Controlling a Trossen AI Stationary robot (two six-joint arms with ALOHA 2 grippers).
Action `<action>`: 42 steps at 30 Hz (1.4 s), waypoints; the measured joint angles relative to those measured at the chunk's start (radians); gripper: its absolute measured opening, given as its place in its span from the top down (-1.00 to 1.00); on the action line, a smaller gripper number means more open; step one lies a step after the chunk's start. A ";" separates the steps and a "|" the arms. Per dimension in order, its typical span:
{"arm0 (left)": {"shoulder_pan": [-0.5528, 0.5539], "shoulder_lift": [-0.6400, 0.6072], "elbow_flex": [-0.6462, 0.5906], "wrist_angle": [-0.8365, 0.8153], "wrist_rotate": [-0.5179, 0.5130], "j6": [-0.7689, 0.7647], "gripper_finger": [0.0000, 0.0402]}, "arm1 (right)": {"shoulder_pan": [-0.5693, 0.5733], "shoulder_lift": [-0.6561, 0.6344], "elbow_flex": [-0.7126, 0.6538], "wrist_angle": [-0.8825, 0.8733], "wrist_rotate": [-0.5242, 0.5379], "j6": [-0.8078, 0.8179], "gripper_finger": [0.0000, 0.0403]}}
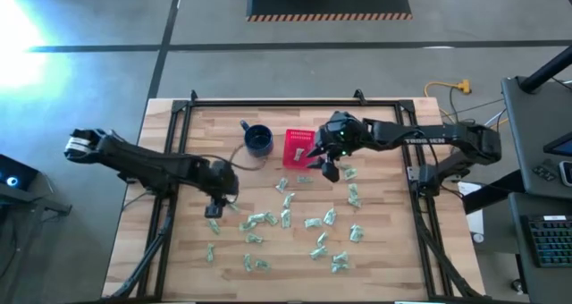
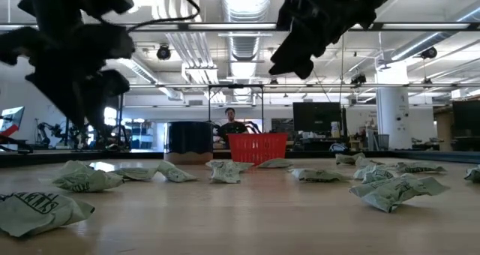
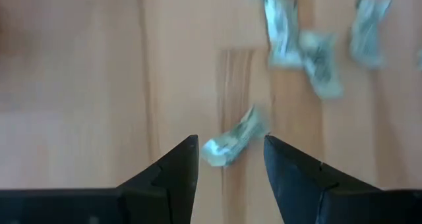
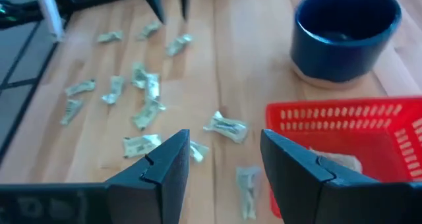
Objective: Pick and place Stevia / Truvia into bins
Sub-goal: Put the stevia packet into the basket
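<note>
The basket sits on the table toward its far edge, just right of the mug. One sachet lies in the basket. The other sachets lie scattered on the table before and to the right of the basket, toward the near edge.

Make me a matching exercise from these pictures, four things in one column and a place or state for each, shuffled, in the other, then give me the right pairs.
Things:
1. red basket
2. blue mug
3. left gripper
4. right gripper

Places or states:
A. open above a lone sachet on the wood
B. open near the basket's corner, nothing held
C. between the mug and the right arm, a sachet lying inside
D. left of the basket, standing upright

Pairs: 1-C, 2-D, 3-A, 4-B
</note>
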 joint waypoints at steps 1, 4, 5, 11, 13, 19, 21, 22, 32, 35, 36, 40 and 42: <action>-0.001 0.028 -0.001 -0.001 0.000 0.021 0.23 | 0.004 -0.013 -0.003 0.000 0.000 0.000 0.12; -0.001 0.108 0.002 0.000 0.001 0.063 0.23 | 0.010 -0.049 -0.013 -0.006 0.001 0.000 0.12; -0.001 0.131 0.006 0.000 0.001 0.074 0.23 | 0.011 -0.064 -0.017 -0.005 0.003 0.001 0.12; -0.001 0.223 0.022 0.043 0.027 0.084 0.23 | 0.012 -0.147 -0.042 -0.006 0.009 0.015 0.15; -0.007 0.236 0.020 0.059 0.046 0.084 0.23 | 0.012 -0.168 -0.044 -0.006 0.023 0.025 0.16; -0.020 0.264 0.018 0.056 0.054 0.080 0.25 | 0.012 -0.201 -0.052 -0.014 0.036 0.039 0.18; -0.020 0.274 0.018 0.053 0.054 0.072 0.32 | 0.012 -0.205 -0.052 -0.014 0.036 0.041 0.17; -0.020 0.278 0.018 0.054 0.053 0.069 0.36 | 0.012 -0.207 -0.052 -0.020 0.037 0.045 0.17; -0.019 0.270 0.030 0.051 0.057 -0.014 0.95 | 0.012 -0.208 -0.059 -0.052 0.041 0.096 0.23; -0.019 0.244 0.065 0.061 0.053 -0.032 0.96 | 0.012 -0.210 -0.059 -0.095 0.041 0.109 0.25; -0.019 0.237 0.078 0.060 0.041 -0.032 0.96 | 0.013 -0.212 -0.059 -0.114 0.040 0.111 0.25; -0.018 0.215 0.153 0.096 -0.043 -0.021 0.99 | 0.023 -0.219 -0.060 -0.209 0.042 0.118 0.28; -0.014 0.212 0.190 0.148 -0.098 0.003 0.99 | 0.029 -0.221 -0.060 -0.270 0.042 0.139 0.30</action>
